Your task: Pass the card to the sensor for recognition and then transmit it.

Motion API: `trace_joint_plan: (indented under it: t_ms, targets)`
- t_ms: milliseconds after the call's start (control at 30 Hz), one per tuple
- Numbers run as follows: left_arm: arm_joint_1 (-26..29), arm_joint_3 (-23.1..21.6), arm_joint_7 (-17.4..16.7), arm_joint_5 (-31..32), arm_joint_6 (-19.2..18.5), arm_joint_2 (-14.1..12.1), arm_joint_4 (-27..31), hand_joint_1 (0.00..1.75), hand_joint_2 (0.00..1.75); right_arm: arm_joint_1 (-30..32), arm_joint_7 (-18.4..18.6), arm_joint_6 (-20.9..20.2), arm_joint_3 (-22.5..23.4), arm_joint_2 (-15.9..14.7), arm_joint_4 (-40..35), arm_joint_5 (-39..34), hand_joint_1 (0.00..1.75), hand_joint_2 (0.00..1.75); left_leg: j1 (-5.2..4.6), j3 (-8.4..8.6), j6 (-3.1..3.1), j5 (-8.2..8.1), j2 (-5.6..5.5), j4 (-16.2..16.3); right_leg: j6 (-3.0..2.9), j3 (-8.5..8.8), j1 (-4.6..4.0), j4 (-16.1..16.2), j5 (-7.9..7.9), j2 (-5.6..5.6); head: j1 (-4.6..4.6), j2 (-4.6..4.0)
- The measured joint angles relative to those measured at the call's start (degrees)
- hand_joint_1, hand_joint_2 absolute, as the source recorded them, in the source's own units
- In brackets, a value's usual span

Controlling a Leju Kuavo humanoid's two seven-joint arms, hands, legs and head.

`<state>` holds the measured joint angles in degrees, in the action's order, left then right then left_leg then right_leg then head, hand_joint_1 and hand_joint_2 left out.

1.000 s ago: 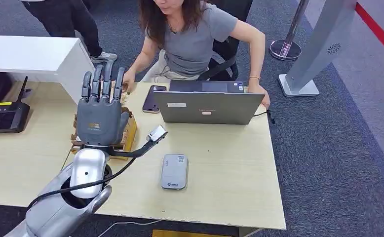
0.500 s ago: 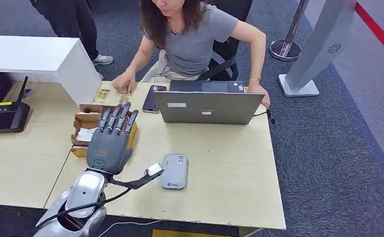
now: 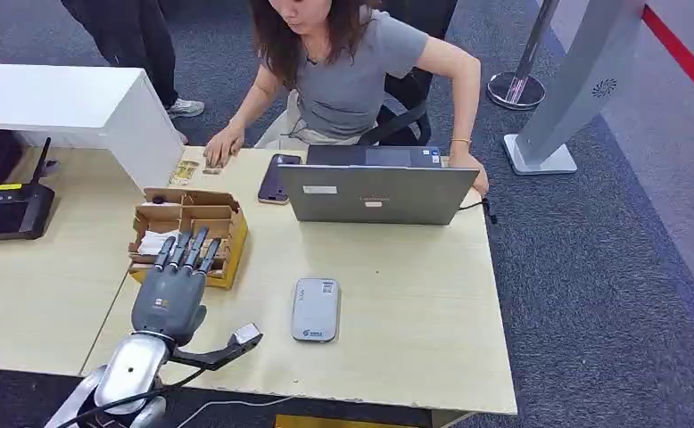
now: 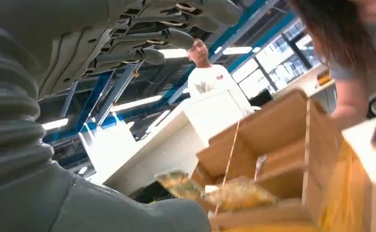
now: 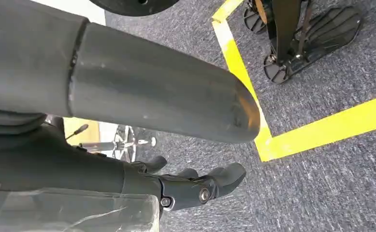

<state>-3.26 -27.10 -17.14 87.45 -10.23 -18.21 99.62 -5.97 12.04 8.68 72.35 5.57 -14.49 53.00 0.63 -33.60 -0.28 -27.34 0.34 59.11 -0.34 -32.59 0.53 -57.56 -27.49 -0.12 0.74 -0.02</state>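
Pale wooden desk (image 3: 397,294) filled the middle of the head view, with a person (image 3: 352,71) seated at its far edge behind a laptop (image 3: 375,192). No card could be made out for certain; the likeliest candidate was a flat white piece (image 3: 153,241) lying in the left compartment of the box (image 3: 227,234), left of centre in the frame, though it was too small to confirm. The left hand (image 3: 170,299) sat just below the box in the picture, empty, its fingers (image 3: 187,252) straight and side by side, tips past the box's near wall and pointing up the frame. The white piece therefore lay beside the fingertips, just to their left, so the reach looked like a short push left and down. The sensor (image 3: 315,309) lay flat to the right of the hand, long axis running up the frame, well apart from the box. The right hand (image 5: 195,187) hung over carpet, fingers loosely extended and holding nothing, so the left was plainly the nearer one.
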Motion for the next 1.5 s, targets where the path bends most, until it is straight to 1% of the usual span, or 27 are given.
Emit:
trace_joint_plan:
  t_ms: [100,167,300,500,700,800,933,1100,1300,1500]
  targets:
    - [0.76,0.28,0.24,0.0,-1.0,-0.63,0.02,0.0,1.75,0.0,0.15,0.02,0.0,0.0,0.0,0.0,0.0,0.0,-0.01,0.0,0.0,0.0,0.0,0.0,0.0,0.0,0.0,0.0,0.0,0.0,0.0,0.02]
    - [1.32,0.98,1.58,0.0,-1.64,-0.81,0.02,0.0,1.75,0.0,0.17,0.09,0.0,0.0,0.0,0.0,0.0,0.0,-0.01,0.0,0.0,0.0,0.0,0.0,0.0,0.0,0.0,0.0,0.0,0.0,0.02,0.0]
    - [2.05,2.19,2.91,0.0,-1.86,-0.98,0.0,0.0,1.75,0.0,0.31,0.2,0.0,0.0,0.02,0.0,0.0,0.0,0.0,0.0,0.0,0.0,0.0,0.0,0.0,0.0,0.0,0.0,0.0,-0.01,0.0,0.0]
    - [2.05,2.38,1.03,0.0,-1.7,-1.57,0.0,0.0,1.75,0.0,0.37,0.44,0.0,0.0,0.02,0.0,0.0,0.0,0.0,0.01,0.0,0.0,0.0,0.0,0.0,0.0,0.0,0.0,0.0,0.0,0.02,0.0]
    - [2.85,2.36,-2.73,0.0,-1.53,-2.58,0.0,0.0,1.75,0.03,1.16,1.44,0.0,0.0,0.09,0.04,0.0,0.0,0.0,0.01,0.0,0.0,0.01,0.0,0.0,0.0,0.0,0.0,0.0,0.01,0.0,0.0]
    - [3.28,2.32,-3.3,0.0,-1.51,-2.77,-0.24,0.0,1.75,0.06,1.38,1.71,0.0,0.0,0.09,0.04,0.0,0.0,0.0,0.0,0.0,0.0,-0.01,0.0,0.01,-0.01,0.0,0.0,-0.01,-0.02,0.0,0.0]
    - [2.63,2.05,-3.41,0.0,0.05,-2.77,-1.36,0.0,1.75,0.06,1.42,1.7,0.0,0.0,0.09,0.15,0.0,0.0,0.0,0.0,0.0,0.0,0.0,0.0,0.01,-0.01,0.0,0.0,-0.01,-0.01,0.0,0.0]
    - [0.45,1.07,-4.13,0.0,2.3,-2.93,-4.42,0.0,1.75,0.04,1.33,1.33,0.0,-0.02,0.09,1.07,0.0,0.0,0.0,0.02,-0.01,0.01,0.0,0.0,0.0,0.0,0.0,0.0,0.01,-0.01,0.02,0.0]
    - [-2.64,-1.53,-5.7,0.0,6.45,-3.89,-9.1,0.0,1.75,0.03,1.27,0.92,-0.07,-0.2,0.07,2.06,0.0,0.0,0.01,0.01,-0.02,0.02,0.0,0.0,0.0,0.0,0.0,0.0,0.01,0.0,0.0,0.0]
    - [-4.1,-2.34,-5.05,0.0,7.56,-4.13,-12.32,0.0,1.75,0.03,1.18,0.66,-0.42,-0.28,0.07,2.21,0.0,0.0,0.0,0.01,-0.01,0.01,0.0,0.0,0.0,-0.01,0.0,0.0,0.0,0.01,0.0,0.0]
